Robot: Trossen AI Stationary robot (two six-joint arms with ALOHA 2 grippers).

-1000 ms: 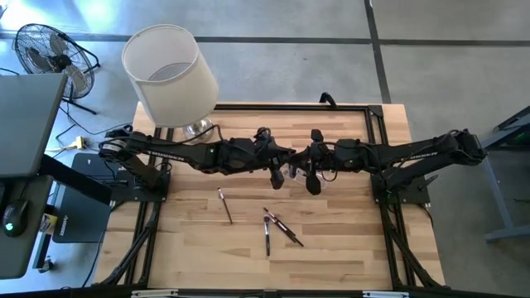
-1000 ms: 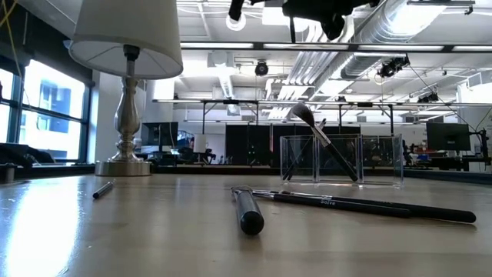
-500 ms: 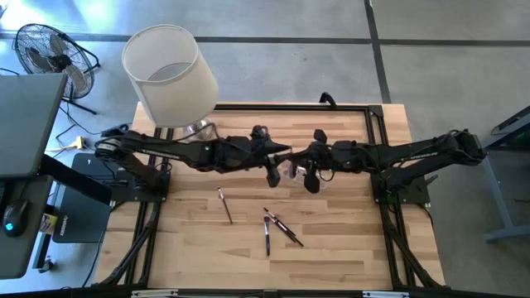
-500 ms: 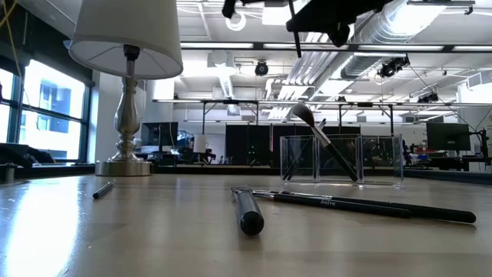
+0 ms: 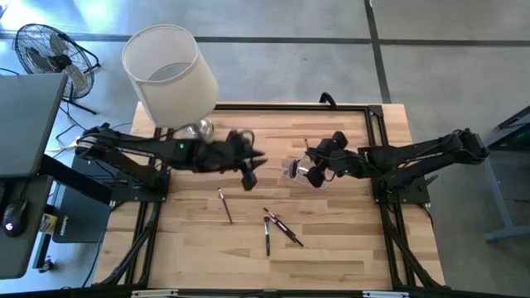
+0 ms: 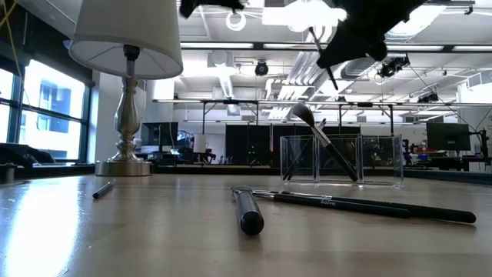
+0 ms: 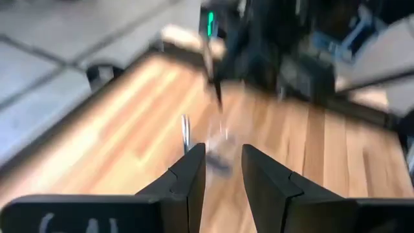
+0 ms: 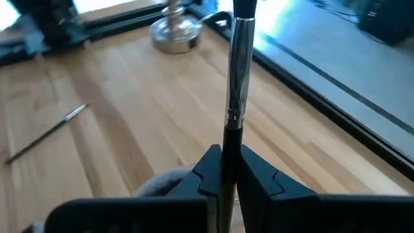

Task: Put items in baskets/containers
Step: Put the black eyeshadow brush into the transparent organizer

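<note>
Right now my right gripper point(image 8: 226, 169) is clamped on a slim makeup brush point(image 8: 238, 77), its dark handle and silver ferrule rising straight up between my fingers in the right wrist view. Seen from overhead, that gripper point(image 5: 313, 172) sits just right of the frame's centre, directly beside the clear plastic box point(image 5: 293, 170). In the low view the box point(image 6: 341, 159) stands right of centre on the table, with a fluffy-headed brush point(image 6: 321, 138) leaning inside it, head up toward the left.

My left gripper point(image 7: 223, 169) has its fingers parted with nothing between them; overhead it point(image 5: 248, 175) hangs left of centre, apart from the box.

Four brushes lie loose on the wooden table point(image 5: 348, 248) in the lower middle of the overhead frame: one thin brush point(image 5: 224, 204) to the left, and three near each other further right. In the low view the three lie in the foreground, one pointing at the camera

The lamp point(image 5: 170, 74) stands at the table's upper left
</note>
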